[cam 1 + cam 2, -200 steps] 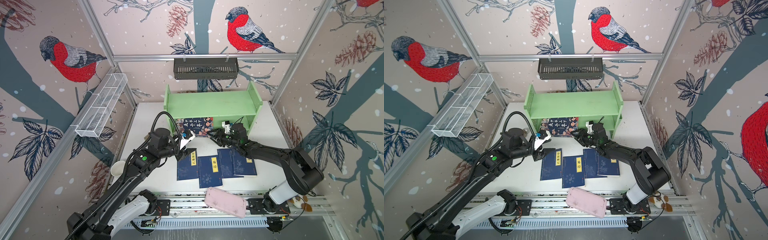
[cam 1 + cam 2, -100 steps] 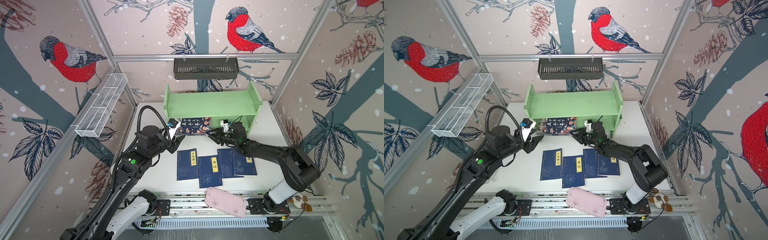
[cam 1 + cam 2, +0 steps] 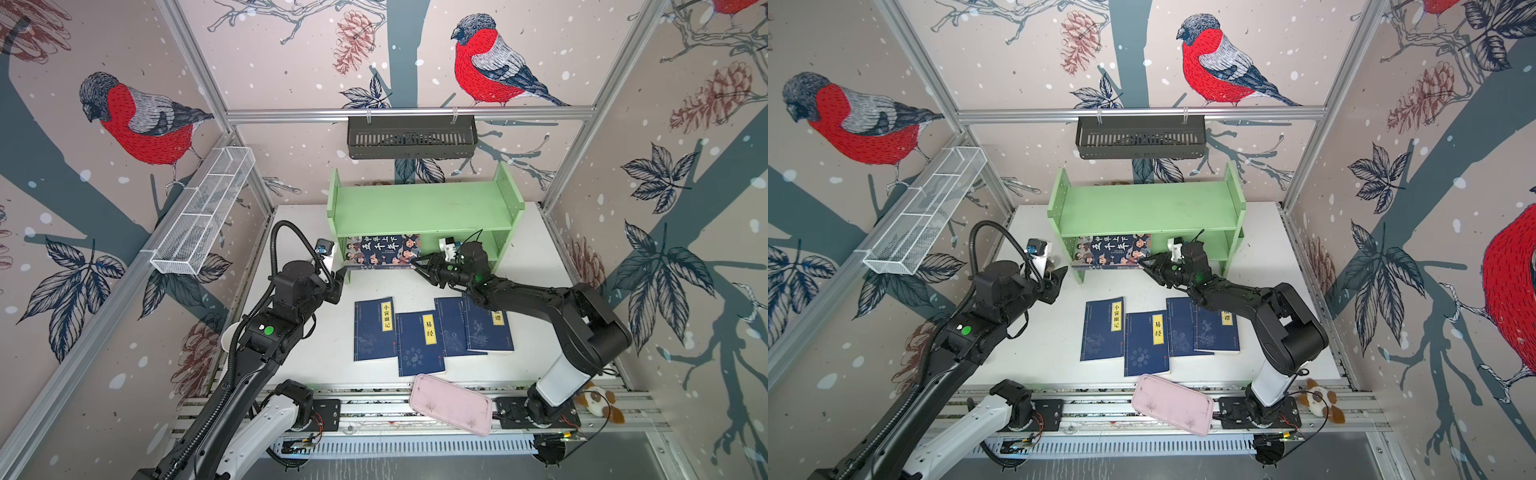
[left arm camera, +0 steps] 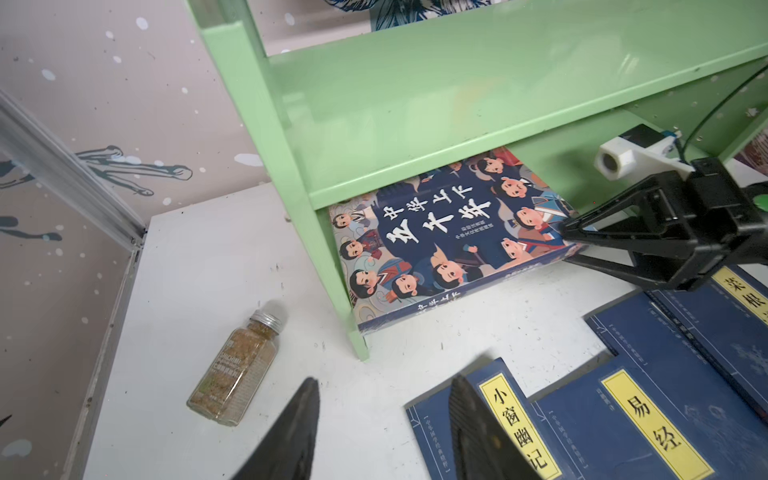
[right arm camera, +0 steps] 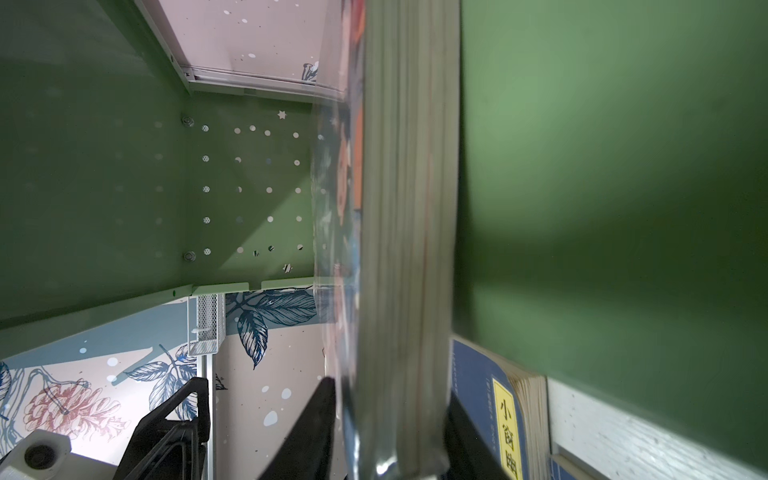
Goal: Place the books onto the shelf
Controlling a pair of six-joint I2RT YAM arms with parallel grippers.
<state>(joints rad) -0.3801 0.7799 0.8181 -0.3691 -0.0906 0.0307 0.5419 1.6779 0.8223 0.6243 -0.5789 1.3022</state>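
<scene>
- Right wrist view: right tool (image 5: 390,390) clamps large cartoon-covered book (image 5: 407,208), partly inside light green wooden shelf (image 5: 602,166) ahead.
- Left tool (image 4: 385,379) half-open, empty.
- Next, likely: push book home, release.

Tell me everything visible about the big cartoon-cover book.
The cartoon book is thick, navy, with cartoon figures, white characters, cream pages and a glossy wrap. It lies flat, cover up, on the lower tier of the shelf beside the left side panel, partly under the upper tier. The right gripper straddles its right corner; clamping is unclear.
</scene>
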